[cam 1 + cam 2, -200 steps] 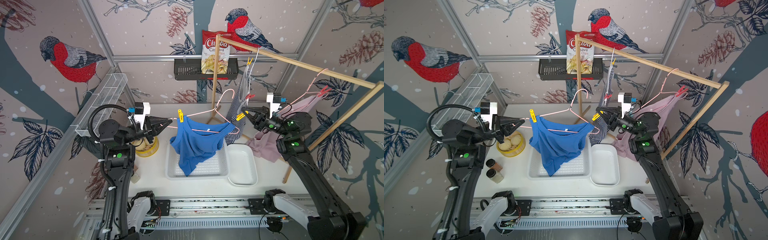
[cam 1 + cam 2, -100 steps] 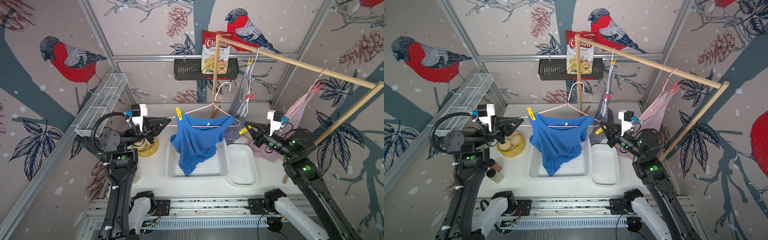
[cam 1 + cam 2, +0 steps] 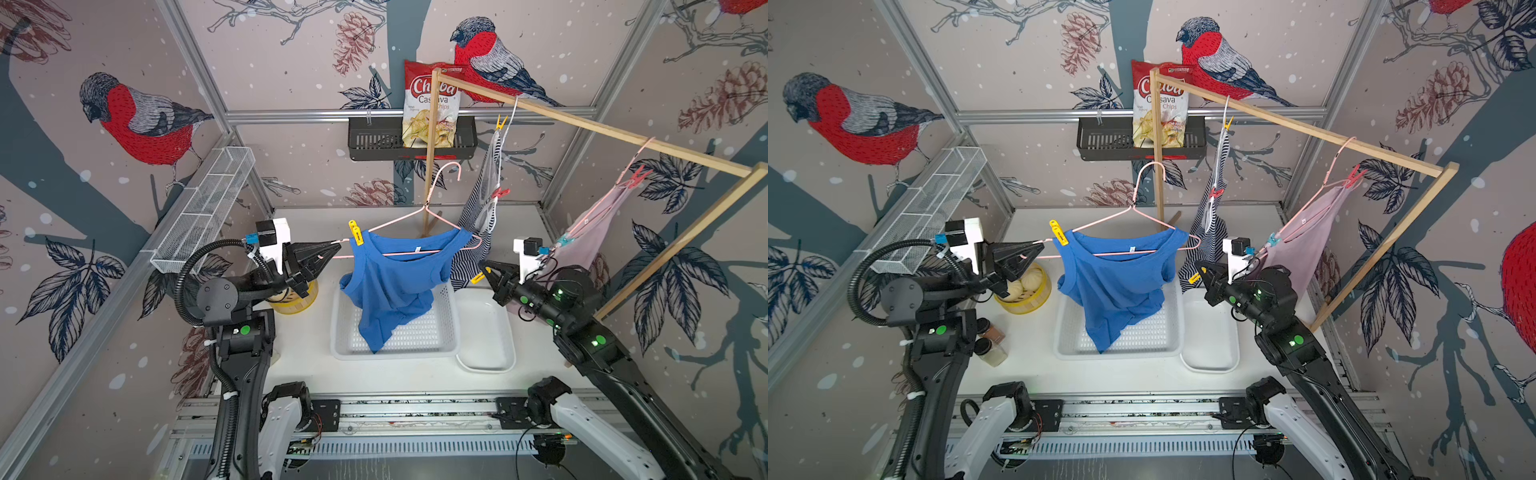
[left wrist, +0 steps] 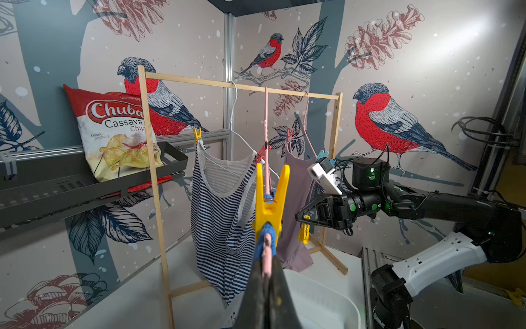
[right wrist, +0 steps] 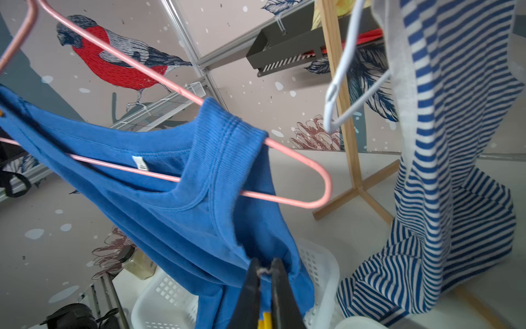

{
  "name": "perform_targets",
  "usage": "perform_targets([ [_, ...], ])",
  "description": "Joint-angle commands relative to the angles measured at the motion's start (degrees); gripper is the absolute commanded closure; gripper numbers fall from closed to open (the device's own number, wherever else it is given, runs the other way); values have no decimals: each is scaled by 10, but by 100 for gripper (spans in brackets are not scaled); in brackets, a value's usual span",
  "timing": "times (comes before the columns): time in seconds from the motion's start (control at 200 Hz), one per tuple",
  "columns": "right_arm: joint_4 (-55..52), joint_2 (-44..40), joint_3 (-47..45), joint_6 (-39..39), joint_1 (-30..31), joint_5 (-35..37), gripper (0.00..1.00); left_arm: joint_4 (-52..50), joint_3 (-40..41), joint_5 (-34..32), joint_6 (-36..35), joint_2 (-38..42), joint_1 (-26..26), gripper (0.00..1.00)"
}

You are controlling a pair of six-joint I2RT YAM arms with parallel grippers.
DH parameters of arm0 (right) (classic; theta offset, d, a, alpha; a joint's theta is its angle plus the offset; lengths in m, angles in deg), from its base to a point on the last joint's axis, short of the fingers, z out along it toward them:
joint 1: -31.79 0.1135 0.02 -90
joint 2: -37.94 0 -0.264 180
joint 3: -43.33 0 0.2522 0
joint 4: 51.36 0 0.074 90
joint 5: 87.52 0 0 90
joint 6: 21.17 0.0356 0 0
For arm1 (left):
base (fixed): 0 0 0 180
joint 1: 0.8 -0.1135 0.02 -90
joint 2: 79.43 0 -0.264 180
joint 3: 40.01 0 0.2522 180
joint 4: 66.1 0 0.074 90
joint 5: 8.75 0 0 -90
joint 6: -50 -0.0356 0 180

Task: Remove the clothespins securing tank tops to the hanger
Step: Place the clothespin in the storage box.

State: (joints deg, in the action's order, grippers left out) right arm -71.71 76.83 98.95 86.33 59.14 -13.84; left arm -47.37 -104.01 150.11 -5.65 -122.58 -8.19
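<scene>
Where the left pincer (image 3: 334, 249) bites: shut tight on the end of the pink hanger (image 3: 427, 206). It holds the hanger out roughly level above the bench (image 3: 311, 370), with the hook in the air beside the rack's upright post (image 3: 428, 174).
Blue tank top (image 3: 390, 286): draped on that hanger with both straps over the wire. Its hem hangs down into the white basket (image 3: 446, 347).
Pinned yellow clothespin (image 3: 355, 232): clamped upright on the strap and wire nearest the left pincer, just beside its fingertips. The left wrist view shows its two legs spread above the clamp.
Right pincer (image 3: 485, 268): closed on a loose yellow clothespin (image 3: 478, 277), gripped by one end so that it hangs off the fingertips. It is in the air over the far edge of the white tray (image 3: 486, 365), between the blue top and the mauve one.
Far strap: rests on the wire near the hanger's bend, seen close in the right wrist view.
Striped tank top (image 3: 478, 224): on a white hanger (image 5: 342, 57) hooked on the wooden rail (image 3: 602, 131). An upper yellow clothespin (image 3: 501, 122) sits on its high strap and a red-pink clothespin (image 3: 500, 193) lower down.
Mauve tank top (image 3: 594, 232): hung further along the same rail. A second red-pink clothespin (image 3: 636, 176) is at its upper shoulder and a teal clothespin (image 3: 565, 240) at the lower one, near the right wrist camera.
</scene>
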Motion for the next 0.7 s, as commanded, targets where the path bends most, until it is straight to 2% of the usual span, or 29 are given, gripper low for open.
perform_targets([
  [0.0, -20, 1, -13, -11, 10, 66, 100, 6, 5, -25, -8, 12, 0, 100],
  [0.07, -35, 1, -28, -9, 19, 107, 100, 1, 9, -27, -7, 21, 0, 100],
  [0.21, -34, 17, -67, 2, 20, 122, 100, -33, 10, -31, -24, 35, 0, 100],
  [0.345, -24, 55, -93, 24, 25, 141, 100, -57, 6, -30, -40, 37, 1, 100],
  [0.55, -24, 110, -110, 53, 40, 220, 100, -131, -16, -37, -88, 35, 0, 100],
  [0.695, -26, 161, -109, 63, 40, 235, 98, -141, -14, -34, -94, 42, 0, 100],
])
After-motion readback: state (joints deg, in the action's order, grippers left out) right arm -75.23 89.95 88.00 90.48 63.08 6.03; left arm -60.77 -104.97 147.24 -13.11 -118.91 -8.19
